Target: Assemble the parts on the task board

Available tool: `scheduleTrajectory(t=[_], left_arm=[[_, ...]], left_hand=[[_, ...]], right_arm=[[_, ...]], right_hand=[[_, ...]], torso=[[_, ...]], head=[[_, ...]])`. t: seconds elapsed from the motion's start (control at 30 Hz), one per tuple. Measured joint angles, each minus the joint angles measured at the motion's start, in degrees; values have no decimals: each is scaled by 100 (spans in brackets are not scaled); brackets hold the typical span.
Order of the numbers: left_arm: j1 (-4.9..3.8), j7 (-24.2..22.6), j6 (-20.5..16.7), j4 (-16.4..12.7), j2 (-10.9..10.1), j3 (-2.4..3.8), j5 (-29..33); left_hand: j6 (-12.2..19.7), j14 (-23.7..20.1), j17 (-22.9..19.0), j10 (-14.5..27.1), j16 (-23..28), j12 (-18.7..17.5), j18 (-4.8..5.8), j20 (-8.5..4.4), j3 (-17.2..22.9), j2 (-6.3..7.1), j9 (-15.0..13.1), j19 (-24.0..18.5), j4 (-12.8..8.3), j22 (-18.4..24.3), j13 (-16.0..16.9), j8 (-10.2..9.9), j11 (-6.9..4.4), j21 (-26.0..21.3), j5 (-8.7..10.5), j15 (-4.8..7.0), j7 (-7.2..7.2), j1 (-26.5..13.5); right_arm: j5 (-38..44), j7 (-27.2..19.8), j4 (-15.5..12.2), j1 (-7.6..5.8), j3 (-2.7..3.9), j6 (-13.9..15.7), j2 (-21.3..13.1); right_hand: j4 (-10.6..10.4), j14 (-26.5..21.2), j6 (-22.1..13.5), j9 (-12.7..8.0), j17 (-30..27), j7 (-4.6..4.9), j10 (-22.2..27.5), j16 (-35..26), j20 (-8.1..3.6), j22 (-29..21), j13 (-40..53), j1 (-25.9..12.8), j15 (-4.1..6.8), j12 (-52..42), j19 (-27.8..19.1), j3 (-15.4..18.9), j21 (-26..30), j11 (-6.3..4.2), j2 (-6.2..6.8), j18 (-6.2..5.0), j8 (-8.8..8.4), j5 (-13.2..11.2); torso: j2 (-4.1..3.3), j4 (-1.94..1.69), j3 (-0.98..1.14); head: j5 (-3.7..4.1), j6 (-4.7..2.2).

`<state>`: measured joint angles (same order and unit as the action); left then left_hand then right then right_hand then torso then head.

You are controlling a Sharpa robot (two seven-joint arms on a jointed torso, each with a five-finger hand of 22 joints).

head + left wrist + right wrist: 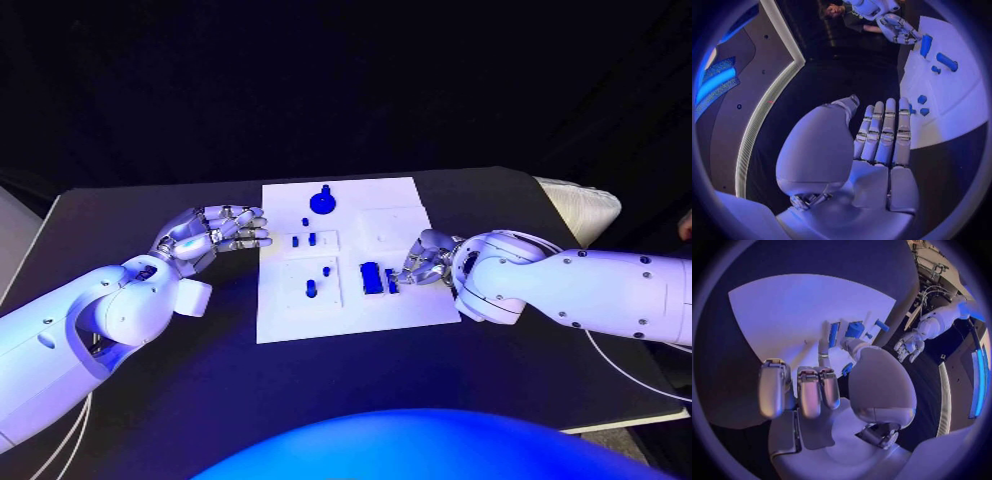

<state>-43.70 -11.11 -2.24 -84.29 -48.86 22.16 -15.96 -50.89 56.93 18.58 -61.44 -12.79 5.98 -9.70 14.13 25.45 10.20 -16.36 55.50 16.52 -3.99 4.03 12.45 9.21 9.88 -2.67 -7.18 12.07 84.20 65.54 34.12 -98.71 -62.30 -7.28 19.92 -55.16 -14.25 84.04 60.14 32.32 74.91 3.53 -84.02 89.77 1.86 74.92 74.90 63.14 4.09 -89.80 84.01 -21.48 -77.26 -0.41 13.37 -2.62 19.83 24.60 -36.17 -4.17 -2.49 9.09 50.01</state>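
Observation:
The white task board (346, 310) lies mid-table with several blue parts on it: a round knobbed part (323, 200) at the far end, small pegs (310, 288), a blue block (372, 277) and a thin blue bar (391, 281) beside it. My right hand (428, 258) rests at the board's right side. In the right wrist view one finger (824, 342) and the thumb (849, 344) close on either side of the thin bar (834, 334), next to the block (854, 330); the other fingers curl in. My left hand (216, 232) hovers at the board's left edge, fingers (879, 135) straight and holding nothing.
The black table (173, 380) spreads around the board. A white cloth-like object (584, 205) lies at the table's far right corner. The left wrist view shows the board (948, 115), the block (926, 45) and my right hand (901, 27) beyond it.

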Motion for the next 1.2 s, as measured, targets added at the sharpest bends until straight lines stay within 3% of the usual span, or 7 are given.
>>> scheduleTrajectory(t=[0.07,0.1,0.17,0.4,0.63,0.83,1.2], left_arm=[[2,1,0,1,0,0,0],[3,1,1,2,0,0,0],[6,1,1,2,1,0,0],[14,3,3,1,3,1,-1],[17,4,6,-6,5,1,-1],[18,4,8,-7,5,1,-1],[20,6,10,-7,4,0,-1]], left_hand=[[0,0,0,0,0,0,0,0,0,0,0,0,0,0,0,0,0,0,0,0,0,0],[0,0,0,0,0,0,0,0,0,0,0,0,0,0,0,0,0,0,0,0,0,0],[0,0,0,0,0,0,0,0,0,0,0,0,0,0,0,0,0,0,0,0,0,0],[0,0,0,0,0,0,0,0,0,0,0,0,0,0,0,0,0,0,0,0,0,0],[0,0,-1,0,0,0,0,0,0,0,0,0,0,0,0,0,0,0,0,0,0,0],[0,0,-1,0,0,0,0,0,0,0,0,0,0,0,0,0,0,0,0,0,0,0],[0,0,17,0,0,0,0,0,0,-31,12,0,0,0,0,0,0,-39,0,0,0,-31]], right_arm=[[0,-131,-52,1,1,23,-19],[2,-221,-85,2,2,41,-23],[18,-355,-133,3,4,64,-23],[169,-651,-199,18,5,138,10],[367,-692,-132,52,6,207,136],[467,-612,-33,68,6,229,239],[677,-441,60,105,25,240,383]], right_hand=[[79,-4,48,40,0,-49,13,0,-36,0,0,183,43,0,-9,60,0,-38,17,0,88,-327],[125,-3,78,68,0,-78,-5,0,-64,0,0,331,73,0,0,105,0,-60,6,1,150,-685],[190,0,106,92,0,-106,3,0,-63,0,0,532,85,0,0,169,0,-87,-8,1,229,-1047],[134,-6,232,234,0,-232,-4,0,-148,-1,0,937,162,0,0,538,-28,-187,-81,0,562,-1588],[-102,-11,242,421,0,-242,-3,0,-166,-1,0,1086,197,0,0,804,-77,-232,-181,0,856,-1797],[-117,-11,222,458,0,-264,-7,0,-166,-1,0,1134,197,0,0,819,-112,-241,-229,0,900,-1808],[-132,10,180,512,0,-306,10,0,-206,3,0,1562,217,0,0,867,-139,-257,-219,1,1011,-2120]], torso=[[0,0,1],[0,0,1],[0,0,1],[0,-6,-7],[2,-7,-14],[2,-15,-14],[-3,-11,-7]], head=[[0,0],[2,0],[6,0],[10,0],[6,0],[4,0],[-15,0]])
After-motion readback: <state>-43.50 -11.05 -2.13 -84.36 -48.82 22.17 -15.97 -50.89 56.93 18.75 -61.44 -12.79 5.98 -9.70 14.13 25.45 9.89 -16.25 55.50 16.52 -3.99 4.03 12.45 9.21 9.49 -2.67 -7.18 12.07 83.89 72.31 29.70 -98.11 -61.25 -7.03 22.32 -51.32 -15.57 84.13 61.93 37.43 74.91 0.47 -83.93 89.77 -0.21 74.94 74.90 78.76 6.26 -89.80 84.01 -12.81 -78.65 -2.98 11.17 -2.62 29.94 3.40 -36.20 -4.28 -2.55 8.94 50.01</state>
